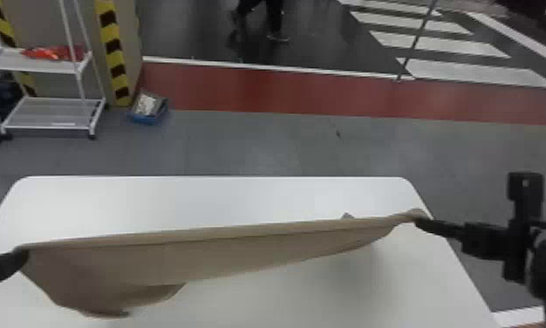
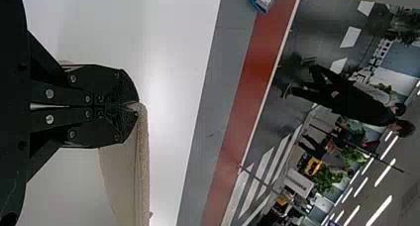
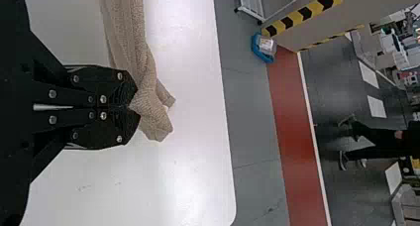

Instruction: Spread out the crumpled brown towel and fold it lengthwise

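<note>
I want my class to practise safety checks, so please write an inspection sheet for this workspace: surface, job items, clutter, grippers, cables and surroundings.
Surface: white table, rounded far corners.
Job items: brown towel, upper edge stretched, the rest sagging; whether it touches the table is unclear.
Clutter: blue bin with contents, on the floor beyond the table.
Left gripper: shut on one end of the towel.
Right gripper: shut on the other end.
Cables: nothing seen.
Surroundings: white rack holding something red, striped pillar, red floor strip.
</note>
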